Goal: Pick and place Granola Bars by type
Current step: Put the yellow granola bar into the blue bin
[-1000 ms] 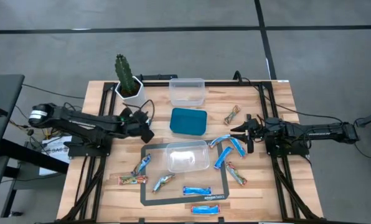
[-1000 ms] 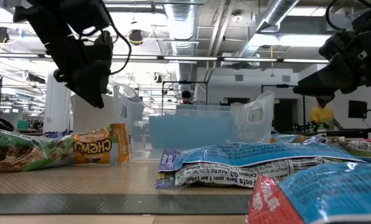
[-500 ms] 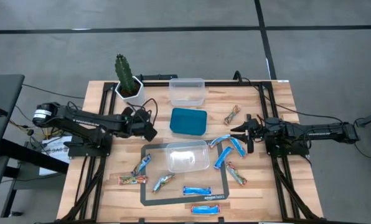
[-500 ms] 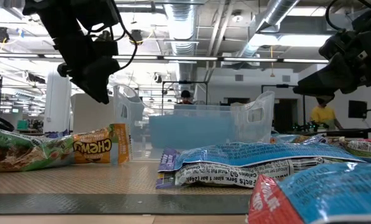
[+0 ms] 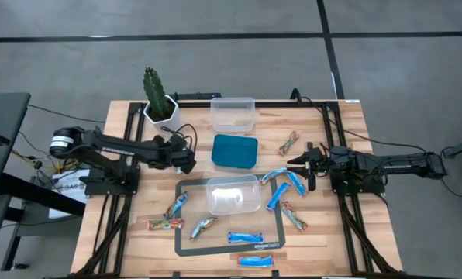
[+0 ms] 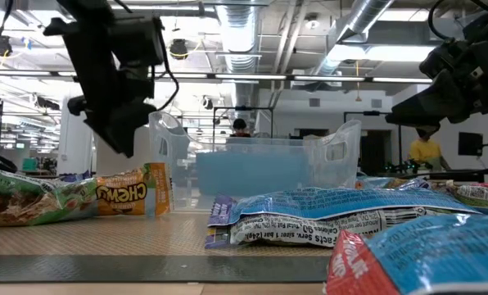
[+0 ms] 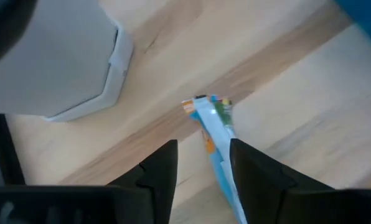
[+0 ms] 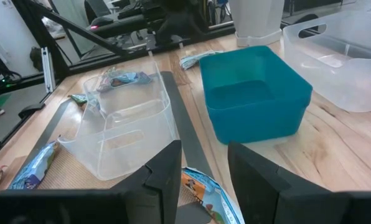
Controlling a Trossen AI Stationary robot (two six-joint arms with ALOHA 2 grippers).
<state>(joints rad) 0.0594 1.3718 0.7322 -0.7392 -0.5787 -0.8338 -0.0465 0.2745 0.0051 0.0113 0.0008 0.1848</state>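
Observation:
My left gripper [image 5: 191,161] hangs above the table between the white cactus pot and the teal box [image 5: 235,150], part open above a blue granola bar [image 7: 213,130]. That bar also shows in the right wrist view [image 8: 195,59], beside the teal box. My right gripper [image 5: 302,164] is open and hovers at the mat's right edge over blue bars [image 5: 295,183]. Several more bars lie flat on the table: blue ones [image 5: 246,236] and tan ones [image 5: 165,225]. One tan bar [image 5: 291,142] lies to the right of the teal box. My left gripper has nothing between its two fingers [image 7: 251,177], and the blue bar lies below them. It rests on the table, clear of the fingertips. My own fingers do not touch the wrapper.
A clear tub [image 5: 232,195] stands on the grey mat [image 5: 186,246]. A second clear tub [image 5: 232,114] sits at the far edge. The cactus in its white pot [image 5: 160,105] stands just beyond my left gripper. In the low view, bars [image 6: 309,217] lie close to the near edge.
My left gripper has moved a little toward the table's right and far side, closer to the teal box, and has turned as it went, coming down toward the blue bar.

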